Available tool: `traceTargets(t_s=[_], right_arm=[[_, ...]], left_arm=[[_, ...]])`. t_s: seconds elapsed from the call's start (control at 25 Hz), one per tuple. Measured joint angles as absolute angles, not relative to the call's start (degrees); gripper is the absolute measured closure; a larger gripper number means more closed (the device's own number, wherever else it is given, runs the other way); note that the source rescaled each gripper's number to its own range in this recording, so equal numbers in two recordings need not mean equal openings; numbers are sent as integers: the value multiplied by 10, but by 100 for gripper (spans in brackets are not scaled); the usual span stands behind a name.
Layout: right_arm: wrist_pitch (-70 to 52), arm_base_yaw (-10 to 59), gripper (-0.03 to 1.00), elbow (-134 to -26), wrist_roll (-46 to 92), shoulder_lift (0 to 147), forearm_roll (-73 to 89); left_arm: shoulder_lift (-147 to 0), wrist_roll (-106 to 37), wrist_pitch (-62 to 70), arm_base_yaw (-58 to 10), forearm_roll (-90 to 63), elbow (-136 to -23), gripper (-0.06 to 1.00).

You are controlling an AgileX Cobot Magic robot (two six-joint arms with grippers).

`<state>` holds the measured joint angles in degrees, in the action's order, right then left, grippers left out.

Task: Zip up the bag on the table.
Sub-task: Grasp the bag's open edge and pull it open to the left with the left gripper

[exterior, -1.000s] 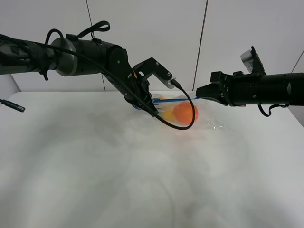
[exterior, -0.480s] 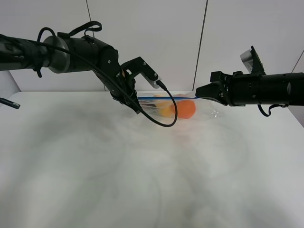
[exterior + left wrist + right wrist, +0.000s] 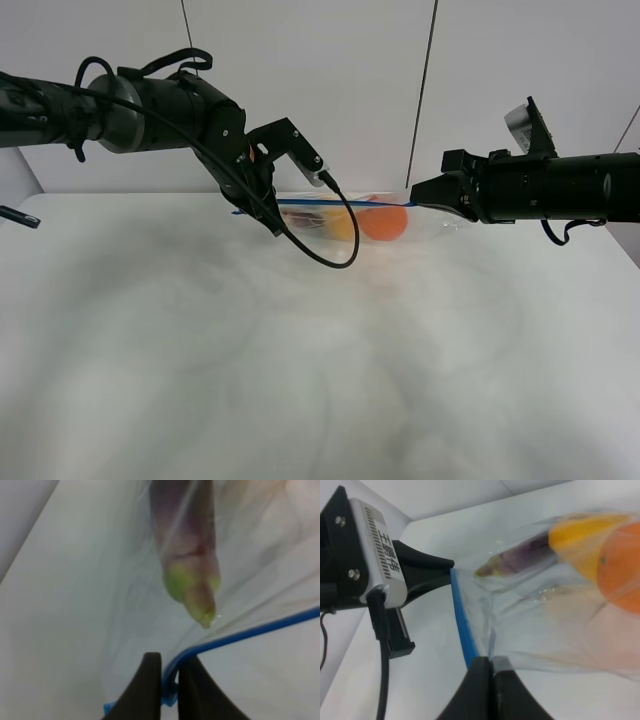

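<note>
left claw (image 3: 167, 680) is pressing its two dark fingers together on the blue zip strip (image 3: 250, 632), pinching it at one end of the bag (image 3: 318, 222). only a thin line of blue plastic is showing between the fingers. right claw (image 3: 489, 667) is likewise squeezing tight on the same strip at the bag's opposite end, with its fingertips meeting over the plastic.

in the high view the two arms are reaching in from either side, and the strip is running in a nearly straight blue line between the claws. the bag is hanging below that line over the far part of the white surface (image 3: 300, 380), close to the wall (image 3: 330, 90). whether its lower edge is resting on the surface is not something the views are showing.

through the clear crinkled plastic an orange (image 3: 384, 221) is sitting toward the right claw's end, with a yellow fruit (image 3: 343, 226) just beside it. a purple eggplant (image 3: 187, 555) is lying nearer the left claw, and its green stem tip is pointing at the strip. a black cable (image 3: 345, 245) is looping down from the left wrist in front of the bag.
</note>
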<state>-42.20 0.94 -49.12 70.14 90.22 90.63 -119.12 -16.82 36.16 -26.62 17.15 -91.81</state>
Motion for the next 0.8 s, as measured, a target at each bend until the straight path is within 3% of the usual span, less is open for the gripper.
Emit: traceTargets(t_s=[0.8], right_arm=[[-424,9,97,-492,702,902,906]], left_arm=[[-1192,-137,399,-243,246,-918,94]])
